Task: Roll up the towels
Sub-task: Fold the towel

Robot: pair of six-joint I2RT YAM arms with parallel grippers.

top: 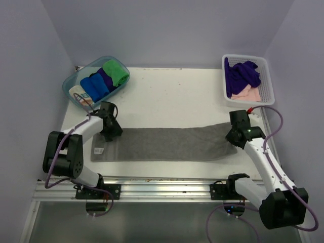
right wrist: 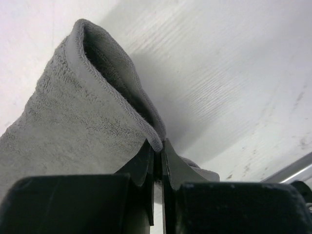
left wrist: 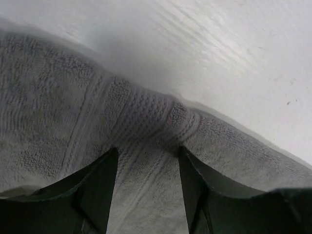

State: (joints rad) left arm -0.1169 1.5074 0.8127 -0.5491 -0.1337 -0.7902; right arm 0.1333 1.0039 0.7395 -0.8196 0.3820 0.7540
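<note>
Grey towel (top: 162, 144), 1 of 3 unrolled towels in view, lies spread flat in a long strip across the near half of the white worktop (top: 172, 96), running left to right between the 2 arms. A small white label (top: 97, 150) shows at its near left corner. The other 2, a dark purple towel (top: 242, 75) and a pale pink towel (top: 249, 93), lie bunched together in 1 white basket (top: 267, 81) at the far right corner, the purple heaped behind and partly over the pink. At the far left corner stands 1 clear blue tub (top: 68, 83) holding rolled cloths (top: 96, 86) in green, blue, purple and cream. There are at least 4, but the exact count is unclear.

The left arm folds back at its elbow near the left edge, then reaches forward and right, so the left gripper (top: 112, 132) points down onto the far side of the grey towel's left end. In the left wrist view its 2 fingers (left wrist: 100, 190) stand well apart with terry cloth between and under them. The jaws are partly open and hold nothing.

The right arm stretches from its base at the near right corner, forward and left, to the towel's right end. The right gripper (right wrist: 157, 148) has its jaws almost fully closed, pinching the towel's hemmed edge, and the cloth rises off the worktop there in a curled fold.
</note>
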